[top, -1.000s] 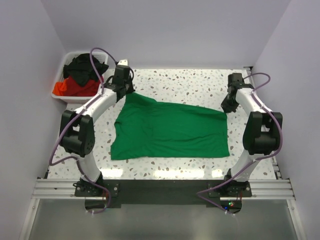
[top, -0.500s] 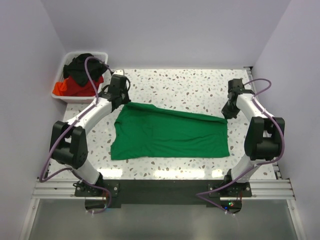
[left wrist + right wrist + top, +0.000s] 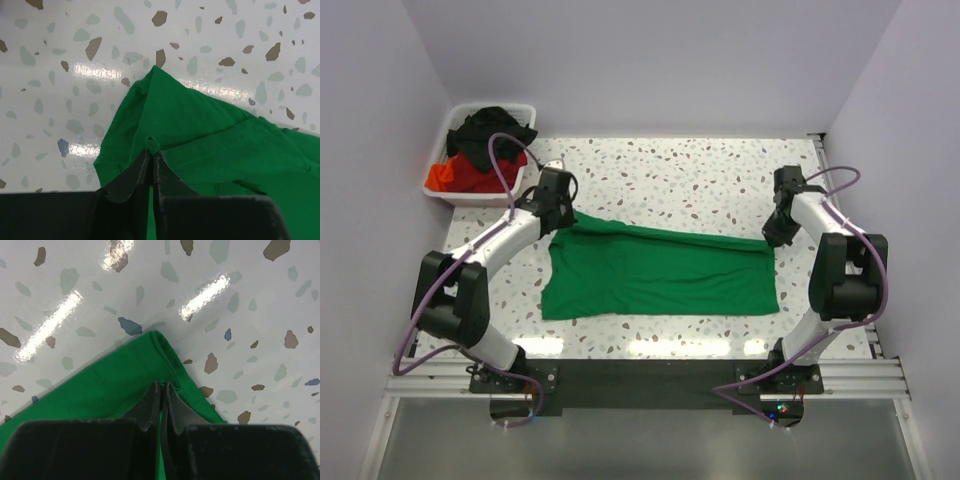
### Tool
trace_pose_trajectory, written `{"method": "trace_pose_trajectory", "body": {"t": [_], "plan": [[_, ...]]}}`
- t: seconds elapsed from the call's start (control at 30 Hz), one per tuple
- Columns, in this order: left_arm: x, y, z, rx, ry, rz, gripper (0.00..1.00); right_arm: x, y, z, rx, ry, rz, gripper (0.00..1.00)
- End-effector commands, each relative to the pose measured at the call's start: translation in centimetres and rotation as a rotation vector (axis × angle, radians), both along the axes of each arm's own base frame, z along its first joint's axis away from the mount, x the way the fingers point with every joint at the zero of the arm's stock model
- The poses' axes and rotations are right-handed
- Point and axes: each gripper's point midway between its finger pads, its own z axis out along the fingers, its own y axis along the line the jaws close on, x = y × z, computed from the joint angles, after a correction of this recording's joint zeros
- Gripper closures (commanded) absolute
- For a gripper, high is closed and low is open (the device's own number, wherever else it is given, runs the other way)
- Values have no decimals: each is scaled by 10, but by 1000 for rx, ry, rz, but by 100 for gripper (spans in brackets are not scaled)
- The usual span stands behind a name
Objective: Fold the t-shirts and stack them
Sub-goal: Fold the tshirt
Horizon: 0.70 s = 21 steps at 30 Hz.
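Green shirt [image 3: 660, 272], far corners pinched by left gripper [image 3: 151, 150] and right gripper [image 3: 161, 385]; thin bites may slip, skewing the fold.

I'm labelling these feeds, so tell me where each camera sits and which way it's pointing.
Top external: fixed above and behind the arms, looking down at the table, the green t-shirt and the white bin; both arms show whole.
Left wrist: on the left arm, looking down past the left gripper, shut on the shirt's far left edge.
Right wrist: on the right arm, looking down past the right gripper, shut on the shirt's far right corner.
Shared: all three show the green t-shirt on the speckled table.
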Motion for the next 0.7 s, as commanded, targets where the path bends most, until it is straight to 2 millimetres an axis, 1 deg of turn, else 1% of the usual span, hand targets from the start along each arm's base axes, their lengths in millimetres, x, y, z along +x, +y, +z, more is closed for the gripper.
{"method": "trace_pose_trajectory", "body": {"t": [0.0, 0.33, 0.67], "plan": [[-12, 1, 2, -20, -3, 8, 100, -3, -7, 5, -33, -16, -37, 100], [-34, 5, -18, -26, 47, 17, 100, -13, -9, -3, -43, 19, -56, 100], [-45, 10, -27, -15, 71, 32, 100, -27, -12, -1, -63, 26, -80, 100]]}}
